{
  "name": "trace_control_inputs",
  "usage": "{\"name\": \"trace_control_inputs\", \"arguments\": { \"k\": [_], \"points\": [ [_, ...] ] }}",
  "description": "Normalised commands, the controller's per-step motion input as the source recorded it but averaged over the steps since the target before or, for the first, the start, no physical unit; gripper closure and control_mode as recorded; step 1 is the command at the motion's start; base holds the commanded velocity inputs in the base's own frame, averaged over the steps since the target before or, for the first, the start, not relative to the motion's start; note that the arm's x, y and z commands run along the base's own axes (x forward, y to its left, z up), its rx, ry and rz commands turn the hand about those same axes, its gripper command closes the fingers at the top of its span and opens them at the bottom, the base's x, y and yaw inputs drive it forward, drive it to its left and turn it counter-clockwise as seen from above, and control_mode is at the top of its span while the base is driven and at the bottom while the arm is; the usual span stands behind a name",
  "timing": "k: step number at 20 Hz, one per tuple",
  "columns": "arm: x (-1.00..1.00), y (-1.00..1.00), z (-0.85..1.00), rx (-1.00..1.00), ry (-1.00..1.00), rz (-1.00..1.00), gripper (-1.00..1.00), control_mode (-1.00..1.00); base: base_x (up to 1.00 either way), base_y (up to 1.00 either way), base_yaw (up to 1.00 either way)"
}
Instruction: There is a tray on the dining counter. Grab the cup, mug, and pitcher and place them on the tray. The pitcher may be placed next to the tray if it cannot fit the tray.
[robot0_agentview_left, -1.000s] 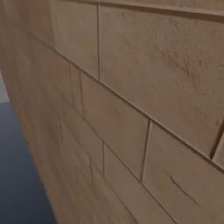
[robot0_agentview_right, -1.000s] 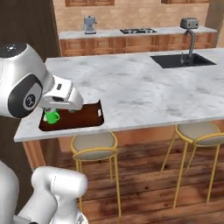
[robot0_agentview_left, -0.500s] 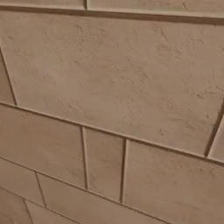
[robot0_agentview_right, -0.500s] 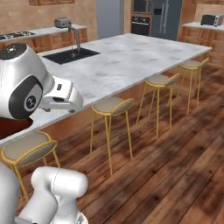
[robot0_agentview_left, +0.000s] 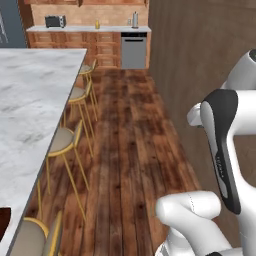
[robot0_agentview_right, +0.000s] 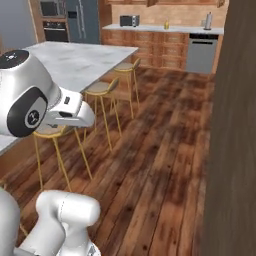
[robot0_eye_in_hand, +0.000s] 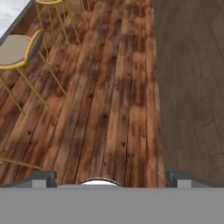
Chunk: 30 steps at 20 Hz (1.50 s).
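The dining counter runs along the left, and its marble top also shows in the right base view. A dark brown corner, seemingly the tray, peeks in at the counter's near end. A small yellow bottle shape, probably the pitcher, stands on the far back counter. The cup and the mug are out of view. My gripper is open and holds nothing, hanging above the wooden floor with its fingertips set wide apart. The hand reaches out beside the stools.
Gold-legged stools line the counter's side. A dark wooden wall stands close on the right. At the far end are a dishwasher, a microwave and a paper towel holder. Plank floor lies between.
The whole picture has swung, so the base is turning. The tray with a green thing on it has slid out of the right base view. The gripper stays open.
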Motion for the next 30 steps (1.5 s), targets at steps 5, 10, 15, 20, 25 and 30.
{"name": "trace_control_inputs", "arguments": {
  "k": [5, 10, 15, 20, 25, 30],
  "points": [
    [0.0, 0.0, 0.0, 0.0, 0.0, 0.0, -1.0, 1.0, 0.84, 0.42, -0.34],
    [0.0, 0.0, 0.0, 0.0, 0.0, 0.0, -1.0, 1.0, 0.94, 0.38, -0.23],
    [0.0, 0.0, 0.0, 0.0, 0.0, 0.0, -1.0, 1.0, 1.0, 0.11, -0.16],
    [0.0, 0.0, 0.0, 0.0, 0.0, 0.0, -1.0, 1.0, 1.0, 0.02, -0.13],
    [0.0, 0.0, 0.0, 0.0, 0.0, 0.0, -1.0, 1.0, 1.0, 0.21, -0.09],
    [0.0, 0.0, 0.0, 0.0, 0.0, 0.0, -1.0, 1.0, 1.0, 0.29, -0.06]
  ]
}}
